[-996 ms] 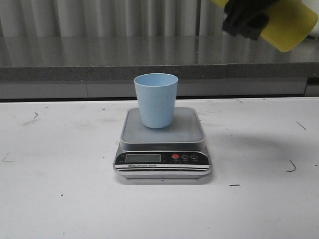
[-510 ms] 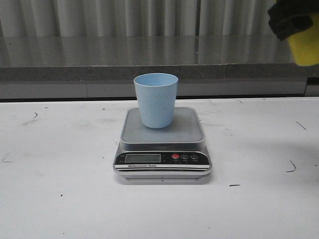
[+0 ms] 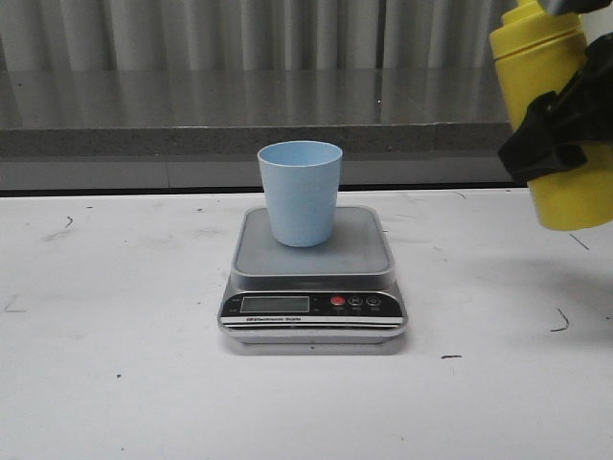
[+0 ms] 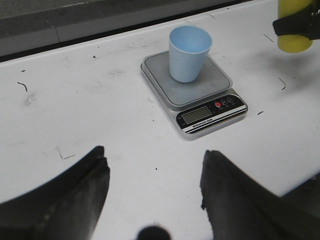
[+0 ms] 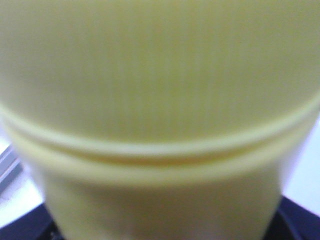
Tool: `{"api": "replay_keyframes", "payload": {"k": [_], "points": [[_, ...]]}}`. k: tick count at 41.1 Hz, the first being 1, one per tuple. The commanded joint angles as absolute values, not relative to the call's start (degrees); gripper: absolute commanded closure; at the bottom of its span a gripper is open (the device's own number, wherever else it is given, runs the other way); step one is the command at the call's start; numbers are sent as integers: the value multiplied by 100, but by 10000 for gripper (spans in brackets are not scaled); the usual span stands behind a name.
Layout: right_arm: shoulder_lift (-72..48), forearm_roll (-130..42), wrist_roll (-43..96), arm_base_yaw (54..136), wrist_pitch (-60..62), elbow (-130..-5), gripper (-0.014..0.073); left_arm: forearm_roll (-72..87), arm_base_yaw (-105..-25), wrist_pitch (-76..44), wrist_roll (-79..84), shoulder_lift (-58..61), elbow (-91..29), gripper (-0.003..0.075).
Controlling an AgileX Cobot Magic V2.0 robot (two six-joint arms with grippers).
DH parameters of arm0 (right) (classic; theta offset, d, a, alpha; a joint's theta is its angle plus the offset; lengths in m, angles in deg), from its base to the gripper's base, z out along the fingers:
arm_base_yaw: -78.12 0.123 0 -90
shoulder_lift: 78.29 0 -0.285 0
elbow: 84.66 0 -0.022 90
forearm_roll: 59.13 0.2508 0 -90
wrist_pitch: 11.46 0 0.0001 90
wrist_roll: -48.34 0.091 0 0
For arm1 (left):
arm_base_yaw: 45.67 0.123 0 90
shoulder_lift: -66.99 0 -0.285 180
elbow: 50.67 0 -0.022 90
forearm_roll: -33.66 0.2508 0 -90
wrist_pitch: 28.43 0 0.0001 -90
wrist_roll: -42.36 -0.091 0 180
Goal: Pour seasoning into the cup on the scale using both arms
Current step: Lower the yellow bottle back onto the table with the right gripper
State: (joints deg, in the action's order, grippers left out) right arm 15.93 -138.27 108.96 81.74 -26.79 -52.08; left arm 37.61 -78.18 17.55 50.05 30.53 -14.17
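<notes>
The right claw [image 3: 548, 144] is clamped on the upright seasoning bottle [image 3: 556, 115], held above the bench at far right. The blue cup [image 3: 300, 192] sits on the scale [image 3: 313, 273], ready for weighing. The left claw [image 4: 152, 192] hangs spread and empty.

Lab bench, scuffed white table [image 3: 115, 383], grey panelled wall [image 3: 239, 34]

Right pincer [image 3: 548, 144] has brought the seasoning bottle [image 3: 556, 96] down, now nearly upright
</notes>
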Motion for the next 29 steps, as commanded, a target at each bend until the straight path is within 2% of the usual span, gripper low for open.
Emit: {"api": "replay_keyframes", "payload": {"k": [1, 6, 13, 20, 29], "points": [[1545, -13444, 10225, 8124, -3218, -5453, 256, 3778, -7825, 1318, 5037, 3027, -1561, 314], [1775, -12458, 9285, 7990, -3877, -5453, 256, 3778, -7825, 1318, 5037, 3027, -1561, 314], [2085, -10805, 8171, 7647, -5480, -5322, 256, 3778, -7825, 1318, 5037, 3027, -1561, 314], [2439, -10111, 7384, 7598, -5841, -5303, 256, 3778, -7825, 1318, 5037, 3027, -1561, 314], [2952, -10073, 7248, 7598, -6098, -5303, 256, 3778, -7825, 1318, 5037, 3027, -1561, 314]]}}
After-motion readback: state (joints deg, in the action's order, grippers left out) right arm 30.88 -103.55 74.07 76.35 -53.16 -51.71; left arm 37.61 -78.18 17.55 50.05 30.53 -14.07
